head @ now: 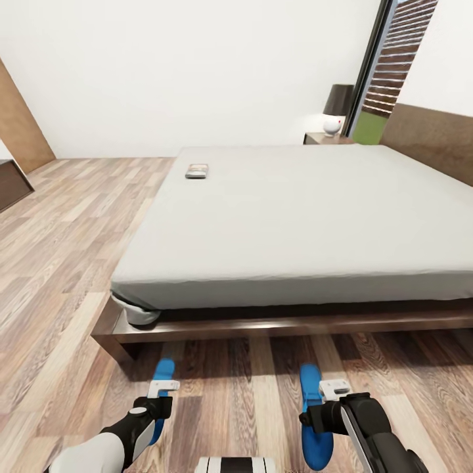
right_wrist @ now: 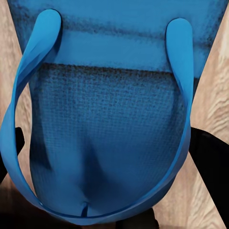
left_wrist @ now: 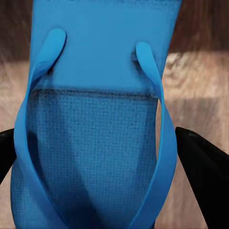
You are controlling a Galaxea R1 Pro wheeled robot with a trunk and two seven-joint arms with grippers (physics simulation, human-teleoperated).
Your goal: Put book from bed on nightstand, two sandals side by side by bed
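Note:
Two bright blue sandals hang low over the wood floor in front of the bed, heels toward it. My left gripper is shut on the left sandal. In the left wrist view its black fingers press both edges of that sandal. My right gripper is shut on the right sandal, and its fingers flank that sandal. The book lies on the mattress near its far left corner. A nightstand stands behind the bed's far side.
A dark-shaded lamp and a white round object sit on the nightstand. The headboard runs along the right. A low dark wooden piece stands at the far left. Open plank floor lies left of the bed.

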